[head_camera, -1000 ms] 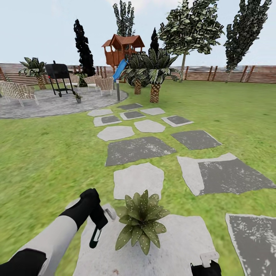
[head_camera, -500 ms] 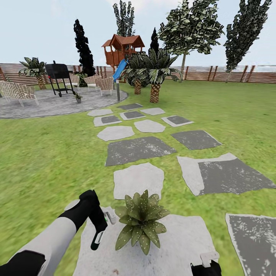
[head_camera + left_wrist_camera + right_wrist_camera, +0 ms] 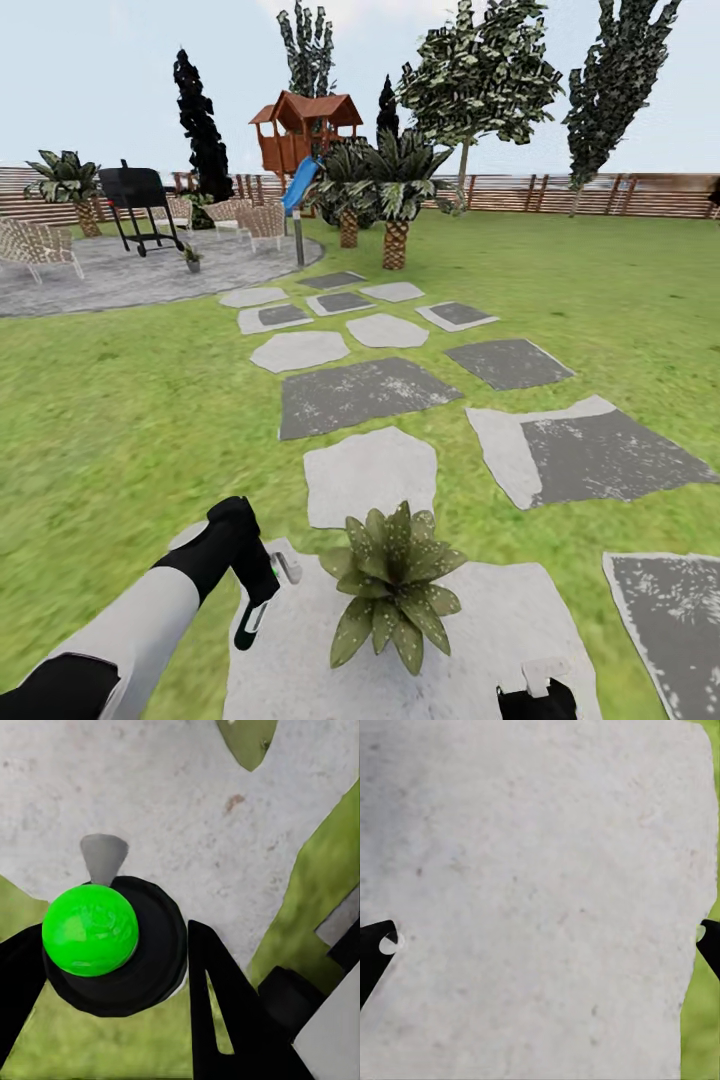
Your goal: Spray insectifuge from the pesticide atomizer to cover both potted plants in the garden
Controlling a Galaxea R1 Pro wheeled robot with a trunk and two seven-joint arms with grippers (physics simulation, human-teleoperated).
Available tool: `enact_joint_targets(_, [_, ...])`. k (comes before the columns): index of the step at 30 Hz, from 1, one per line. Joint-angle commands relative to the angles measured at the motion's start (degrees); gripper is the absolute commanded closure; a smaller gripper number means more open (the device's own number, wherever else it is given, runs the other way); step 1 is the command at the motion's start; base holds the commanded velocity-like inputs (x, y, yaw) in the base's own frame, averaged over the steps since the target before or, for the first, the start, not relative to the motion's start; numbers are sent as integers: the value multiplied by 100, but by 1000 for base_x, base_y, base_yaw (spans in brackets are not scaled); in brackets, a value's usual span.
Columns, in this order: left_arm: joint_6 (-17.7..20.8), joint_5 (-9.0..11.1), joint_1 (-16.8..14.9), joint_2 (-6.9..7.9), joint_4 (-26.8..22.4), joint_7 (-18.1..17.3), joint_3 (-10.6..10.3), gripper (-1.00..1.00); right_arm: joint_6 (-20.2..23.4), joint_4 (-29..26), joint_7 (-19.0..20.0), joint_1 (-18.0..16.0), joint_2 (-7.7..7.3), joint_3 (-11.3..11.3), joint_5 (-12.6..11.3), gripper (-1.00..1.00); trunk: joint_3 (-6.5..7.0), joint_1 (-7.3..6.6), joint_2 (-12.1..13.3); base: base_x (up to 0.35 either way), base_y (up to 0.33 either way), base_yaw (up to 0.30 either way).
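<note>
On the head camera my left arm reached in from seven o'clock, white forearm and black wrist angled up toward the middle of the frame. The left gripper (image 3: 258, 590) was clenched around the pesticide atomizer (image 3: 262, 592), which hung dark and slim, its white trigger head toward the potted plant (image 3: 397, 588) and a green mark at its lower end. That plant sat at six o'clock on a pale stepping stone (image 3: 490, 640), its pointed leaves dotted with whitish specks of insectifuge (image 3: 372, 618). A second small potted plant (image 3: 191, 259) stood far off at eleven o'clock on the paved circle (image 3: 120, 280), near the grill (image 3: 135, 205). The right gripper (image 3: 540, 690) barely poked in at five o'clock.

On the left wrist camera the atomizer's round black base carried a bright green dome (image 3: 90, 930), pinched between the dark fingers (image 3: 225, 1012) over stone and grass.

On the right wrist camera the two fingertips (image 3: 375, 952) sat wide apart at the frame's edges, released over bare pale stone.
</note>
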Motion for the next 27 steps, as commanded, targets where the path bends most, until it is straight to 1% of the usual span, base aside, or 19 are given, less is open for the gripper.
enact_joint_targets(1, [45,-22,0,-6,13,84,-6,100,-19,10,-24,-5,-1,-39,61,-100,-3,1,-2,266,233,-90])
enact_joint_targets(2, [46,-22,1,-13,26,186,-6,100,-15,10,-24,-4,-1,-39,61,-100,0,1,-2,278,216,-154])
enact_joint_targets(4, [43,-16,2,-19,39,282,-7,100,-13,10,-24,-5,-1,-39,61,-100,9,1,-2,291,189,-196])
enact_joint_targets(8, [36,-21,5,-54,50,320,-30,100,-12,11,-24,-5,-6,-39,61,-100,28,1,-2,258,100,-218])
enact_joint_targets(12, [20,-27,17,-55,52,322,-33,100,-12,9,-24,-6,-7,-39,61,-100,46,1,-2,57,9,-199])
enact_joint_targets(13, [7,-29,49,-43,53,323,-33,100,-12,10,-24,-6,-7,-39,61,-100,47,1,-2,10,2,-69])
enact_joint_targets(15, [-30,-26,240,-20,53,368,-42,100,-12,10,-24,-6,-9,-39,62,-100,49,1,-2,4,1,-27])
enact_joint_targets(16, [-47,-24,369,-15,52,520,-48,100,-12,10,-24,-4,-7,-39,63,-100,49,1,-2,1,0,-7])
enact_joint_targets(17, [-59,-9,458,-13,60,784,-50,100,-12,11,-24,-4,-8,-39,67,-100,49,1,-2,0,0,-2])
enact_joint_targets(18, [-66,-7,552,-12,83,932,-51,100,-12,11,-24,-5,-8,-39,69,-100,49,1,-2,0,0,0])
enact_joint_targets(20, [-74,23,625,-14,79,1004,-36,100,-12,11,-24,-6,-9,-39,69,-100,49,1,-2,0,0,0])
enact_joint_targets(22, [-69,51,641,-43,19,1039,15,100,-12,11,-24,-3,-9,-39,68,-100,49,1,-2,0,0,0])
enact_joint_targets(24, [-61,61,632,-80,-56,1056,5,100,-12,11,-24,-5,-9,-39,67,-100,49,1,-2,0,0,0])
enact_joint_targets(25, [-54,67,629,-95,-184,1057,3,100,-12,11,-24,-4,-9,-39,65,-100,49,1,-2,0,0,0])
enact_joint_targets(27, [-58,74,615,-184,-520,1037,-4,100,-12,11,-24,-6,-8,-39,68,-100,49,1,-2,0,0,0])
